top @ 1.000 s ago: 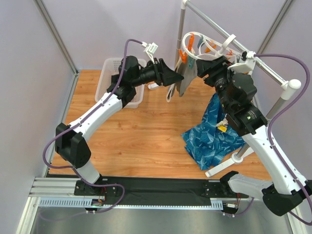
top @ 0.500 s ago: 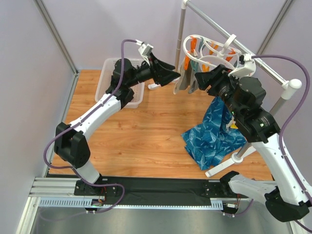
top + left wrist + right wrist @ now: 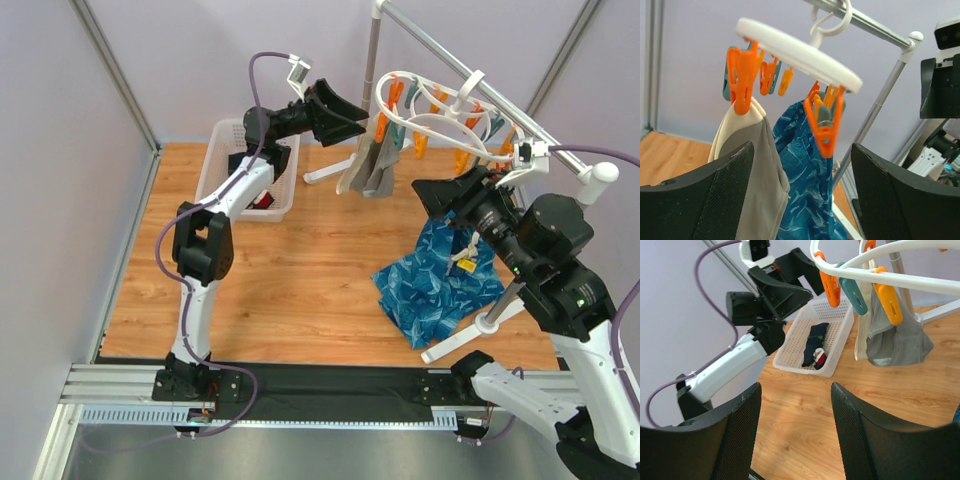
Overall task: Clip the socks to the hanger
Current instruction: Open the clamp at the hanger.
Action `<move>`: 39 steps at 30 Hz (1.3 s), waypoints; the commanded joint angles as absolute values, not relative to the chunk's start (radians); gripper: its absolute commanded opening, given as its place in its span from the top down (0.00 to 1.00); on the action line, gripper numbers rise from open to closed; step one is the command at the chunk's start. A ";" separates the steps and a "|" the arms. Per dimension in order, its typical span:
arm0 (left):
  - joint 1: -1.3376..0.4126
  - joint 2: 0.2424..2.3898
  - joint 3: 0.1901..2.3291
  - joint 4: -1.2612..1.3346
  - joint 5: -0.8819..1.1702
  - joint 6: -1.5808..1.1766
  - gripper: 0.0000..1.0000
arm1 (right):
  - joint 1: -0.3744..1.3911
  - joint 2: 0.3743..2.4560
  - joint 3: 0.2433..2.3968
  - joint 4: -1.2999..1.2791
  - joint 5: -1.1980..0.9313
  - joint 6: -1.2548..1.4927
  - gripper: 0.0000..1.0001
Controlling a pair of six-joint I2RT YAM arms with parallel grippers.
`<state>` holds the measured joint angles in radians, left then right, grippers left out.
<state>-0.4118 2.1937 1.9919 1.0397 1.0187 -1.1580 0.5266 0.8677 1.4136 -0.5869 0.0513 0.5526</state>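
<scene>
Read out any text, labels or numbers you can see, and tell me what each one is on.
No legible text in any view.
Yellow tag on the blue patterned cloth: too small to read.
Red and white item in the white basket: any print is too blurred to read.
White round hanger and orange pegs: no markings visible.
</scene>
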 commanded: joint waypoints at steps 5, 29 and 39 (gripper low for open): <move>-0.436 2.298 2.247 1.155 1.109 -1.301 0.12 | 0.526 0.792 1.405 -0.606 0.025 0.543 0.41; -0.537 2.165 1.992 1.022 1.034 -1.110 0.78 | 0.525 0.742 1.397 -0.607 0.014 0.592 0.41; -0.584 1.752 1.595 0.666 0.684 -0.611 1.00 | 0.525 0.850 1.414 -0.577 -0.043 0.647 0.43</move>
